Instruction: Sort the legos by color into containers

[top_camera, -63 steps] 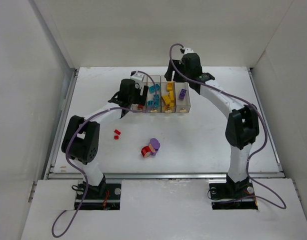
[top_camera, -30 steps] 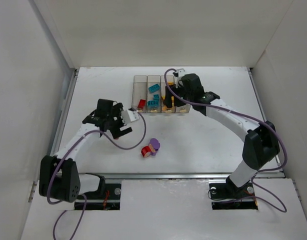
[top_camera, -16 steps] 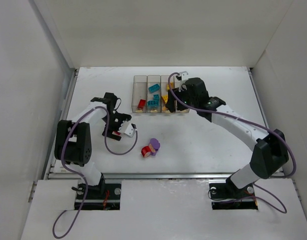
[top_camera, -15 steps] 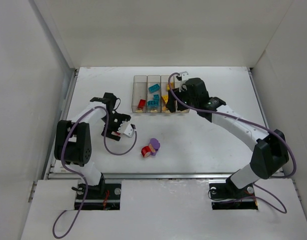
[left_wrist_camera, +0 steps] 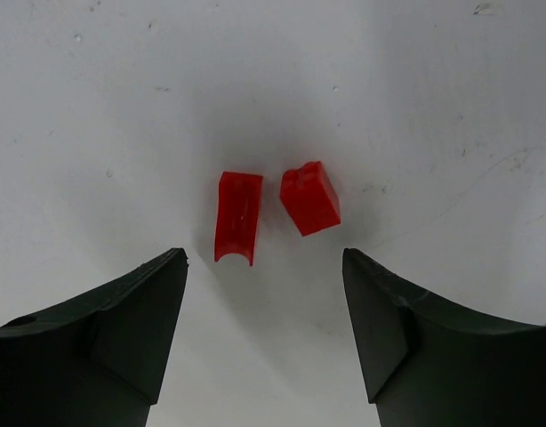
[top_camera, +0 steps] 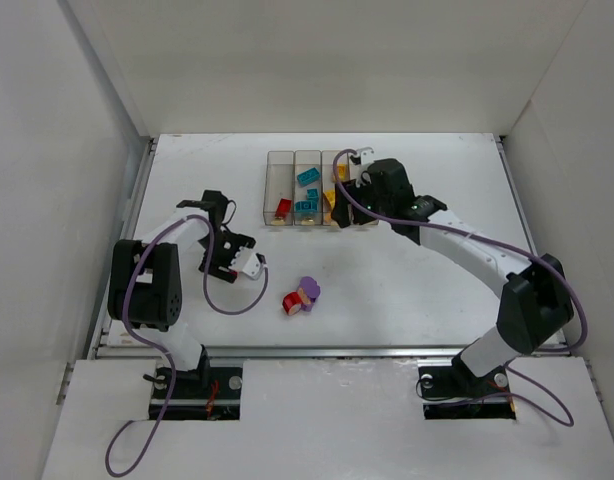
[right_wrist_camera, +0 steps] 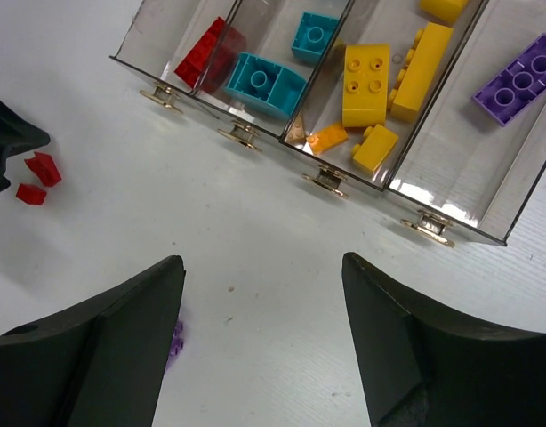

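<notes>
Red plastic bricks (left_wrist_camera: 238,218), hard and light, lie between left gripper's (left_wrist_camera: 265,260) spread fingers (left_wrist_camera: 140,311); flat sides probably grip best. Right gripper (right_wrist_camera: 262,262) likewise spread, empty.

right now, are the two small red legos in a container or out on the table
Out: both red legos lie on the table, outside the containers.

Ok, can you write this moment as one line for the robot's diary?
left fingers: open, above two red legos on table, not touching | right fingers: open, empty, near containers | loose: red-purple clump
</notes>
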Controlling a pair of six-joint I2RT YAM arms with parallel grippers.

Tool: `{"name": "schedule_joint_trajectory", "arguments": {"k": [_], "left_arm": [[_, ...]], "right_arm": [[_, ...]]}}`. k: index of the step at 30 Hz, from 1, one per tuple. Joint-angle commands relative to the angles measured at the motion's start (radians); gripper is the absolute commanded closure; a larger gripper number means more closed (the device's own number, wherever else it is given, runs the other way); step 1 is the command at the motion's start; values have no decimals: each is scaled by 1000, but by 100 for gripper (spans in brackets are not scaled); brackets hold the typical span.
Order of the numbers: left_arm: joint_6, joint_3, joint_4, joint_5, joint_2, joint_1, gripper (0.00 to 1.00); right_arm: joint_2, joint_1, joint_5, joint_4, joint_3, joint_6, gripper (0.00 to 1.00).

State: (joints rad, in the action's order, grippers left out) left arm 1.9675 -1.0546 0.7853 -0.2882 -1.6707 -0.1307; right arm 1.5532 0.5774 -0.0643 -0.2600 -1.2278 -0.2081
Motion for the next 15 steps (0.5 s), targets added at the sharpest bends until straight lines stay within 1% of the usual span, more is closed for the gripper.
{"name": "schedule_joint_trajectory", "arguments": {"k": [1,3,6,7,10,12,14,15], "left_arm": [[257,34,-23,-46,17,3,33],[257,34,-23,-74,5,3,34],[257,24,-47,-83,-20,3,39],[257,24,-61,-83,-20,3,43],[270,24,-61,-83,-29,3,47],[280,33,-50,-83,-29,-6,53],[280,44,-50,-74,-29,-6,55],[280,44,-50,-74,-29,-6,58]], "right_arm": [[5,7,-20,51,-30,12,23],[16,7,-20,51,-41,12,23],[16,7,-20,41,-41,12,23],[16,7,-20,41,-41,12,23],[16,7,-20,31,-41,12,23],[16,7,-2,31,-41,12,23],[16,7,-2,21,-41,12,23],[16,7,-2,21,-41,12,23]]}}
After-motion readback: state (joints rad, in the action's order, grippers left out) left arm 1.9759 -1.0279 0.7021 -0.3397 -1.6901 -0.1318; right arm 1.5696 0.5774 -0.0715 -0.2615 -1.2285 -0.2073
